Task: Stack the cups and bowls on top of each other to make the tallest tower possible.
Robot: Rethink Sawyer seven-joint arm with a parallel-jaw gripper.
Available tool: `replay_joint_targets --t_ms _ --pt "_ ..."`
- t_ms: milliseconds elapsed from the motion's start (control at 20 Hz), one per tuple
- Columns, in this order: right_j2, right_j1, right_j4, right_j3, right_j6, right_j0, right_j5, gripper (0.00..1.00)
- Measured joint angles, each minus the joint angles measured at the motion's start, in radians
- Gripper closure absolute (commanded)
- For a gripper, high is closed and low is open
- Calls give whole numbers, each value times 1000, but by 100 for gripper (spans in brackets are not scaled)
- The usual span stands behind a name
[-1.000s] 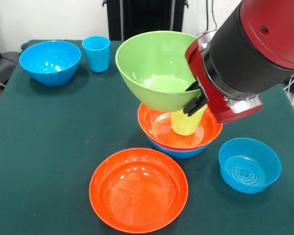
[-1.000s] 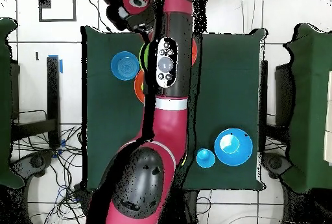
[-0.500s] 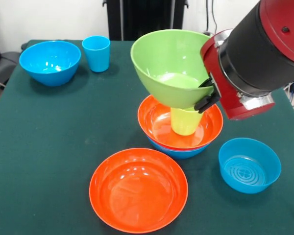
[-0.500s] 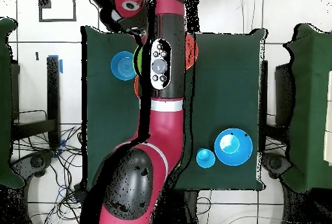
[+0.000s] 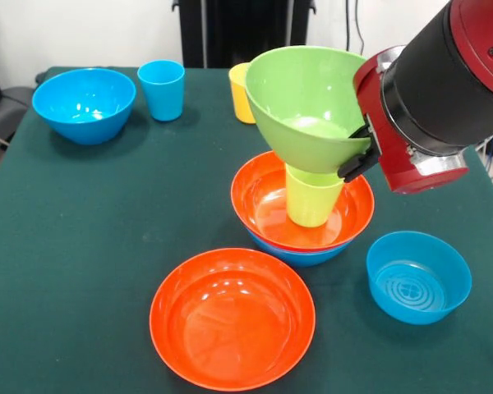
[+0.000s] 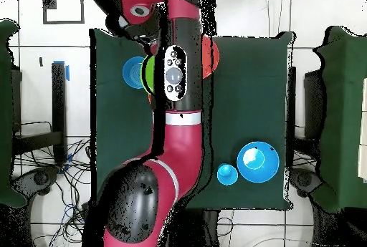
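Jaws pinching the green bowl's [image 5: 312, 107] rim, gripper [image 5: 357, 160] holds it tilted atop the green cup [image 5: 312, 197] inside the orange bowl [image 5: 267, 209].

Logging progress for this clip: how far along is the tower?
Done: lime green plastic cup stands in the wide orange bowl nested on a blue bowl. In hand: the gripper holds the lime green bowl tilted over that cup. Left: blue cup, yellow cup, other bowls.
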Motion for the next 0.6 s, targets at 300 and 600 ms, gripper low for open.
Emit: replay_joint_targets --t_ms 300,600 --pt "-52 1 32 1 32 15 0 100" --pt "-117 12 88 3 46 36 0 100"
